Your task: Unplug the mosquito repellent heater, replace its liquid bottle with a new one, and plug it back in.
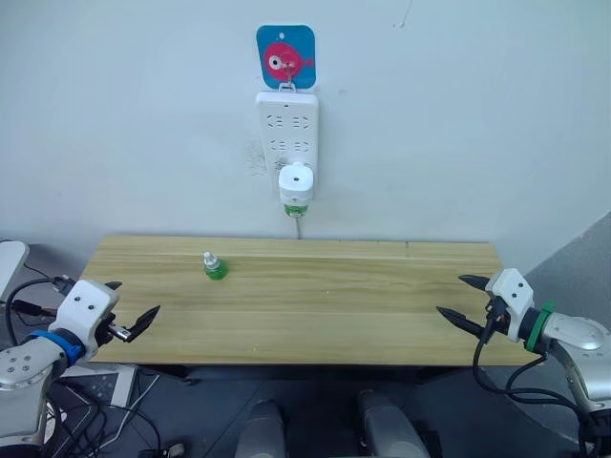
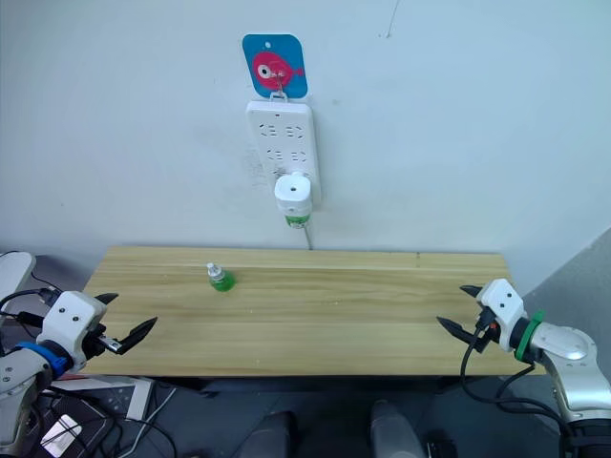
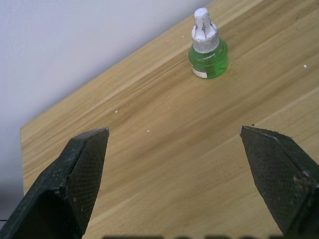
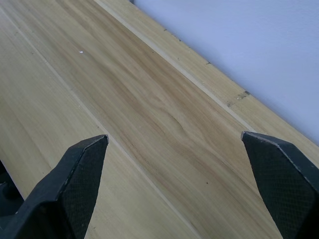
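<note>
The white mosquito repellent heater (image 1: 295, 181) is plugged into the bottom of a white power strip (image 1: 286, 129) on the wall. Its liquid bottle (image 1: 295, 210) shows green beneath the unit. The new one (image 1: 214, 266), a green bottle with a white cap, stands upright on the wooden table (image 1: 363, 305) toward the back left, also seen as the capped bottle (image 3: 207, 48). My left gripper (image 1: 129, 310) hovers open at the table's left edge, well short of that bottle. My right gripper (image 1: 461, 301) is open at the table's right edge, over bare wood.
A blue card with a red fish (image 1: 285, 57) hangs above the power strip. Cables (image 1: 29, 296) trail at the far left beside my left arm. A grey surface (image 1: 582, 277) lies past the table's right end.
</note>
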Robot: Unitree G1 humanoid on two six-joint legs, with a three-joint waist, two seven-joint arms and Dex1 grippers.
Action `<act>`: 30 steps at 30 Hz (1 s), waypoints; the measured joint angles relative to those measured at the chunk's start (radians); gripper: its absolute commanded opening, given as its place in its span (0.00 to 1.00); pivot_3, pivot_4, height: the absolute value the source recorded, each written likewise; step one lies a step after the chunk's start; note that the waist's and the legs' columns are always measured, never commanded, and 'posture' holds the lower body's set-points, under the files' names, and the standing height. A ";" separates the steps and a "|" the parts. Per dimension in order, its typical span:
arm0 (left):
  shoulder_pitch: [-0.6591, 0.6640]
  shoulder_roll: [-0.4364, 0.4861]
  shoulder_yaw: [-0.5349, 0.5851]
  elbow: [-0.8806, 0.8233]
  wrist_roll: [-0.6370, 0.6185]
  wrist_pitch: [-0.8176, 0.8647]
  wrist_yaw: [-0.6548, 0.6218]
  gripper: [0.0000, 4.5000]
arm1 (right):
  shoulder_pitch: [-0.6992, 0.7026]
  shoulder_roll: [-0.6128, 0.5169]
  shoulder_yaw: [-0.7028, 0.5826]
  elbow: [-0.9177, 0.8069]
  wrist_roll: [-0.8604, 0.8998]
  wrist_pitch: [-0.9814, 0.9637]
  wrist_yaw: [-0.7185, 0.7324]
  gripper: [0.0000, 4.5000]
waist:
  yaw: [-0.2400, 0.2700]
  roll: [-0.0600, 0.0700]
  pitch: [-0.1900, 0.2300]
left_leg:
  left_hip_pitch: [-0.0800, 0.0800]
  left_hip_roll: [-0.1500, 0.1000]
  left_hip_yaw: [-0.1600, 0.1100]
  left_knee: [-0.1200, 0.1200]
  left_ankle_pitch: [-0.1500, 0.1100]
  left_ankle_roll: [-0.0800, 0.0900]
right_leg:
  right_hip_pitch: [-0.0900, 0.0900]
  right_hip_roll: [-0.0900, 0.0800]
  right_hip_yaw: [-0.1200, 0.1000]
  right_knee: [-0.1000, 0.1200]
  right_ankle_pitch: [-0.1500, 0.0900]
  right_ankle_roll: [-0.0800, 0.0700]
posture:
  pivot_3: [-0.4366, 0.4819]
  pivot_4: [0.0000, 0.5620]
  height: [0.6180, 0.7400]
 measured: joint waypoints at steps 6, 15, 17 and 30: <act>-0.001 0.000 -0.014 0.000 0.000 0.003 -0.005 1.00 | 0.004 0.000 -0.014 0.059 0.001 -0.045 0.017 1.00 | 0.000 0.000 0.000 | 0.000 0.000 0.000 0.000 0.000 0.000 | 0.000 0.000 0.000 0.000 0.000 0.000 | 0.48 0.29 1.00; -0.008 0.000 -0.039 0.000 0.000 0.004 -0.017 1.00 | 0.003 0.000 -0.014 0.117 0.001 -0.096 0.034 1.00 | -0.003 0.000 0.000 | 0.000 0.000 0.001 0.000 0.000 0.000 | 0.000 0.000 0.001 0.000 0.000 0.000 | 0.48 0.29 1.00; -0.008 0.000 -0.039 0.001 0.000 0.004 -0.024 1.00 | 0.003 0.000 -0.014 0.119 0.001 -0.101 0.038 1.00 | -0.003 0.000 0.000 | 0.000 0.000 0.001 0.000 0.000 0.000 | 0.000 0.000 0.001 0.000 0.000 0.000 | 0.48 0.29 1.00; 0.007 0.022 -0.040 0.004 -0.059 0.026 -0.155 1.00 | 0.007 0.000 -0.014 0.119 0.002 -0.110 0.039 1.00 | -0.004 0.000 0.000 | 0.001 0.000 0.001 0.000 0.000 0.000 | 0.000 0.000 0.001 0.000 0.000 0.000 | 0.47 0.30 1.00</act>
